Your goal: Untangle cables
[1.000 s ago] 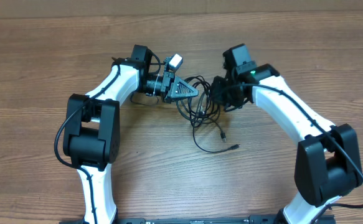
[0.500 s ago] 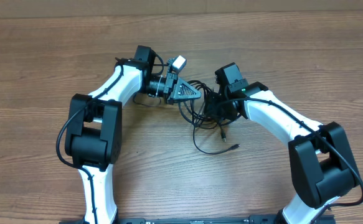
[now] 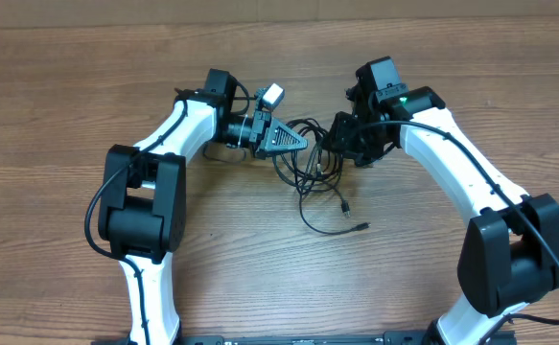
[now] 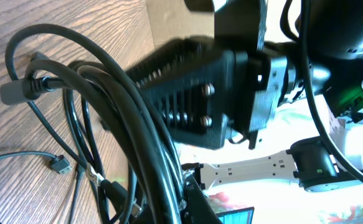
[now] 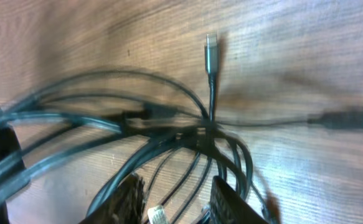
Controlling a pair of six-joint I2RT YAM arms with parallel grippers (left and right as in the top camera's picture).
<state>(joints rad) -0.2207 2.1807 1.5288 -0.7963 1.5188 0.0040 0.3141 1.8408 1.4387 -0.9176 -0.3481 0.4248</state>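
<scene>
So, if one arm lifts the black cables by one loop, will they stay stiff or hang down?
Probably floppy: the cables lie in loose curved loops on the table. Likely light, being so thin. The crossed strands may drag each other along, and the plug tip could catch.

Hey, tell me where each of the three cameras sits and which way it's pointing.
Overhead: fixed above the table, facing straight down; both arms, left gripper, right gripper, cables between them.
Left wrist: low beside the wood, facing sideways through the cables at the right arm's black wrist; own fingers hard to make out.
Right wrist: above the tangle, facing down; own fingertips at the bottom edge.
Shared: all three see the cables.
</scene>
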